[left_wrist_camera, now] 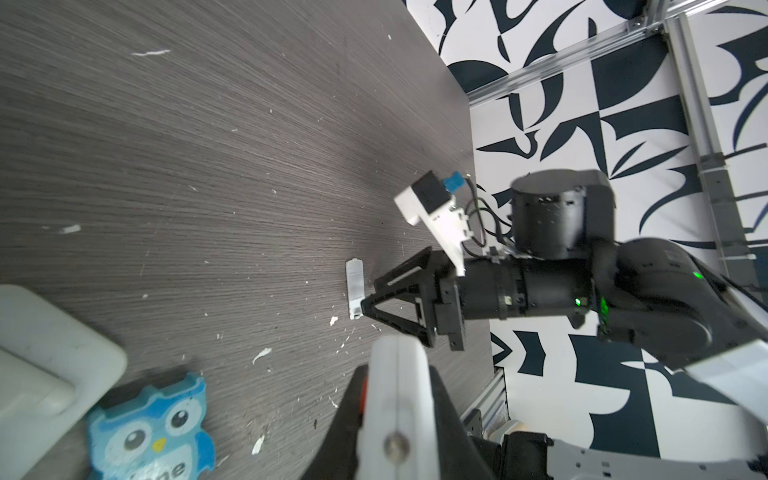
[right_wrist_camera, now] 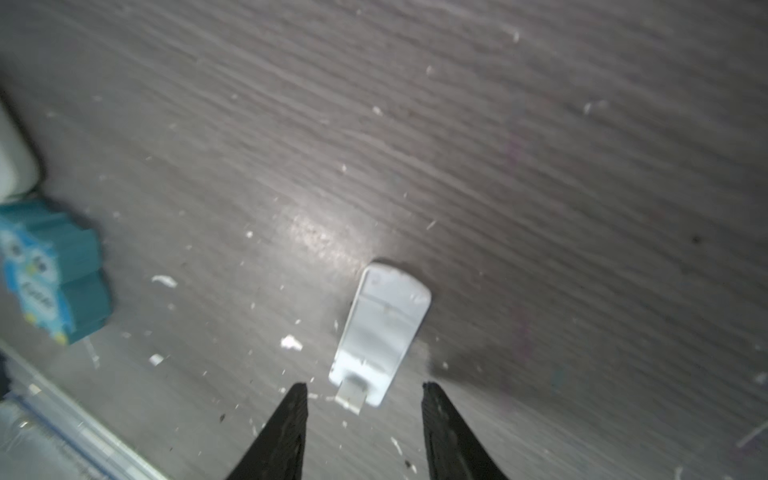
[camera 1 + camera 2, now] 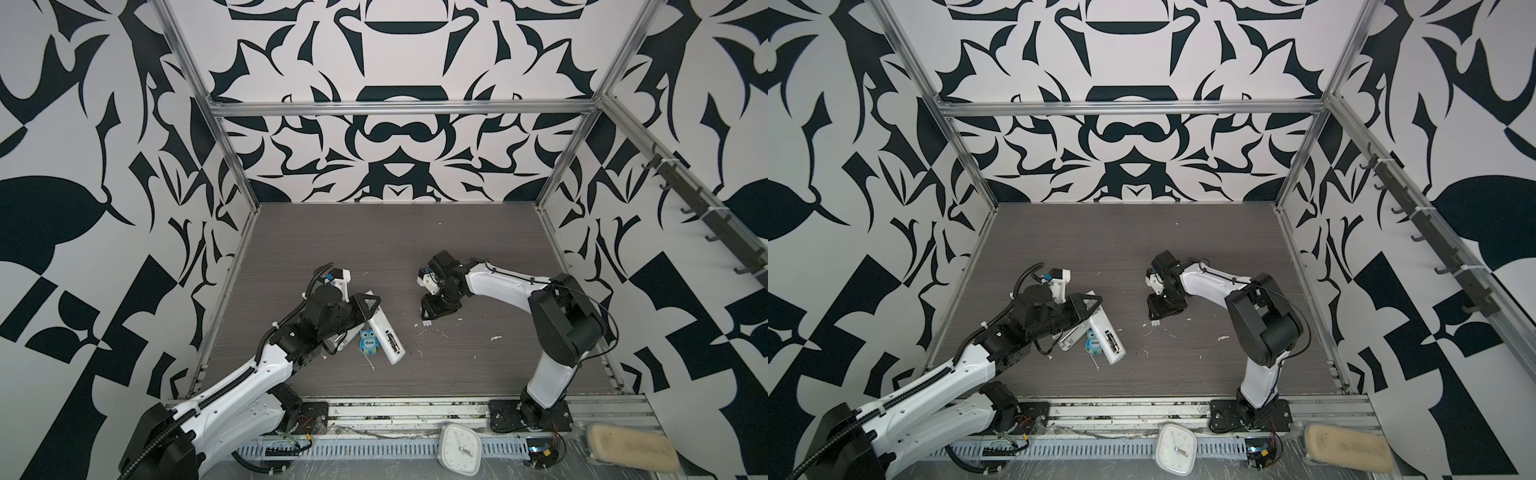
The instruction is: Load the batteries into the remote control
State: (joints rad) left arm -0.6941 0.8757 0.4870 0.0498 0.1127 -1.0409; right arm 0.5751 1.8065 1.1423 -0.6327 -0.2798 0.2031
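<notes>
inspected left gripper (image 3: 370, 306): closed on the far end of the remote control (image 3: 384, 332), seen edge-on between its fingers in the left wrist view. found the remote back side up, low on the left half of the table (image 3: 374, 249) in both top views, long axis running diagonally from the grip down toward the near edge. noted an uncovered battery bay (image 3: 1111, 345) near the free end, with the batteries (image 3: 392, 340) showing as dark bars inside. seemingly both seated, though too small to confirm.

inspected right gripper (image 2: 365, 392): jaws parted, nothing held. located a small white battery cover (image 2: 382, 328) flat on the table, directly ahead of the tips in the right wrist view, tab end nearest and sitting between the two fingers (image 2: 291, 424), neither visibly touching it.

key relation: long axis of the cover roughly in line with the fingers, narrow width across the jaw gap, so suited to a pinch on the long edges. lies to the right of the remote in both top views, apart from it, bare table between. nearer by far to the right arm; left arm occupied as the clamp.

judged stage: loading apparently done, cover refit outstanding. expected next: lower, close across the cover, carry leftward to the open bay. risk: thin flat part, liable to skid under closing tips. noted also a blue owl figure (image 3: 369, 343) touching or just beside the remote's left edge; cannot tell which.
</notes>
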